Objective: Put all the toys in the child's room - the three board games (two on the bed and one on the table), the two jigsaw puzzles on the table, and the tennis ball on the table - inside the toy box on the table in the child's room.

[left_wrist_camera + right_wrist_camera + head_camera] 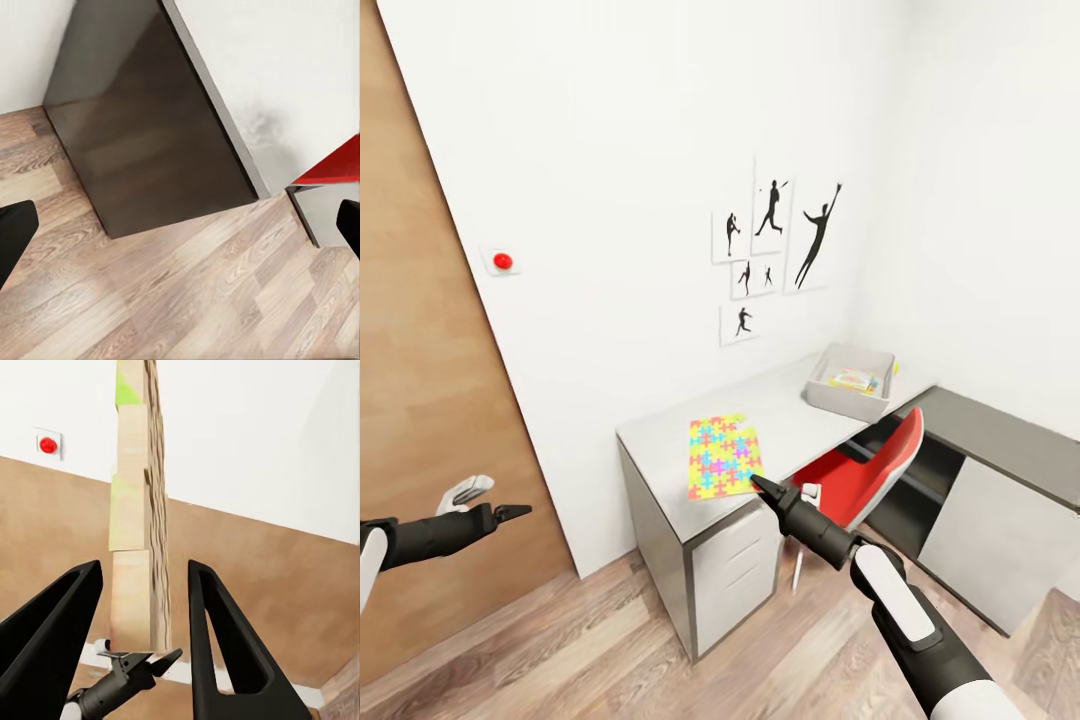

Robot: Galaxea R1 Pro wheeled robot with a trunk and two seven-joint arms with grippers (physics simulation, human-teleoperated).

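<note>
While right fingers [142, 585] hold jigsaw puzzle [724, 456] by its edge

Table [660, 440]: white-topped, set against the wall, pale grey drawer fronts at the near end.
Above it, near end: jigsaw puzzle [724, 455], held up by the right gripper.
On it, far end by the corner: toy box [850, 381], light grey, colourful items inside.
Floor [590, 640]: wood planks, carrying the table.

No text, label or number is legible.
</note>
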